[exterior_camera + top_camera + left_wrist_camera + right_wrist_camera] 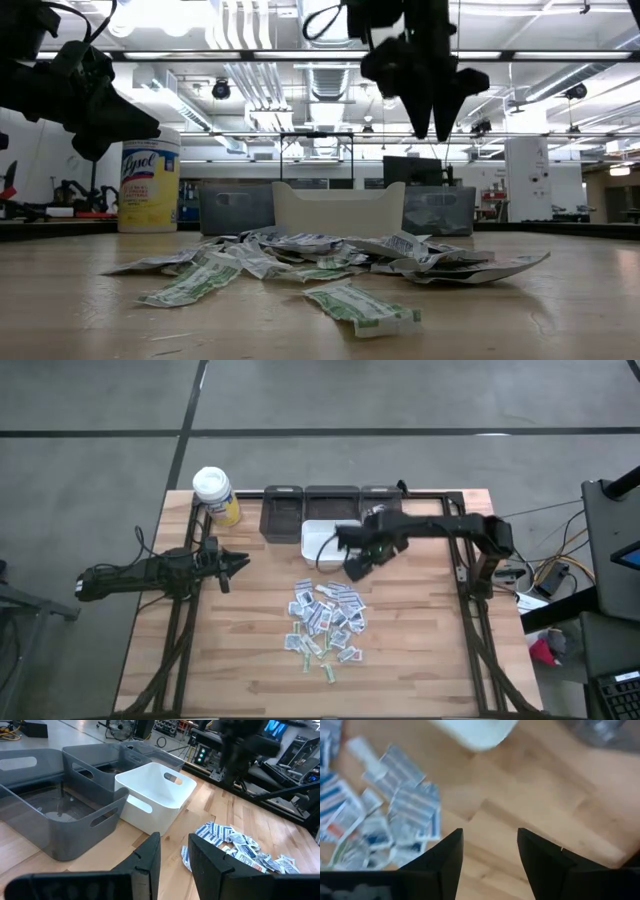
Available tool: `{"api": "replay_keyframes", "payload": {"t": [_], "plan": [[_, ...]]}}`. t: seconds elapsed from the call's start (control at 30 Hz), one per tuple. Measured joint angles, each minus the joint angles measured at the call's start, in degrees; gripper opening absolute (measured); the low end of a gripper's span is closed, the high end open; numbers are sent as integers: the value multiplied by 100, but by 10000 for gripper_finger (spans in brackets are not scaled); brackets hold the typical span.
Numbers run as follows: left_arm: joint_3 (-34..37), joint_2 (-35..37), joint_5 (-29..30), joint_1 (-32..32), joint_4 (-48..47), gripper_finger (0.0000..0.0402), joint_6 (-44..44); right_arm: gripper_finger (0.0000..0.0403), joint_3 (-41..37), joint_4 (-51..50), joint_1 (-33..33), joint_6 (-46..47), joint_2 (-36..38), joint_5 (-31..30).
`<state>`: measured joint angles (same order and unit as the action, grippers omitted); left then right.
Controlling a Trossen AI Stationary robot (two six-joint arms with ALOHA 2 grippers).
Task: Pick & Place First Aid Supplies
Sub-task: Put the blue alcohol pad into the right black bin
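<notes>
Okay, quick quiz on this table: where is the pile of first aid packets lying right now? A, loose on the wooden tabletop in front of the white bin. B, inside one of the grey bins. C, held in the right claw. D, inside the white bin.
A: the first aid packets lie scattered on the bare wooden table in front of the white bin, and the right claw hangs open and empty above the table.

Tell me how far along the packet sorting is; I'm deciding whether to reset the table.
Some packets look placed in the right-hand grey bin: the other first aid packets lie piled on the table, and the white bin shows nothing inside. The right gripper hangs open and empty between bin and pile. The left gripper waits aside. Most picking remains.
</notes>
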<state>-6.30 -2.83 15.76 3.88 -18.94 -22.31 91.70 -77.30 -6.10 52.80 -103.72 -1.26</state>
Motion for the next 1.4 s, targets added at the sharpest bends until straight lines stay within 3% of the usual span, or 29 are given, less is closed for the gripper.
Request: {"api": "replay_keyframes", "payload": {"t": [0.27,0.7,1.1,1.4], "plan": [[-1,0,-2,-1,0,94,0,165,-13,376,865,275,-4,-4],[-1,0,1,0,0,94,0,139,-751,2278,1572,256,-13,261],[2,0,-2,0,0,94,0,136,-1610,3573,1623,277,-11,712],[0,0,-2,0,0,94,0,135,-1660,3522,1514,398,-314,1084]]}}
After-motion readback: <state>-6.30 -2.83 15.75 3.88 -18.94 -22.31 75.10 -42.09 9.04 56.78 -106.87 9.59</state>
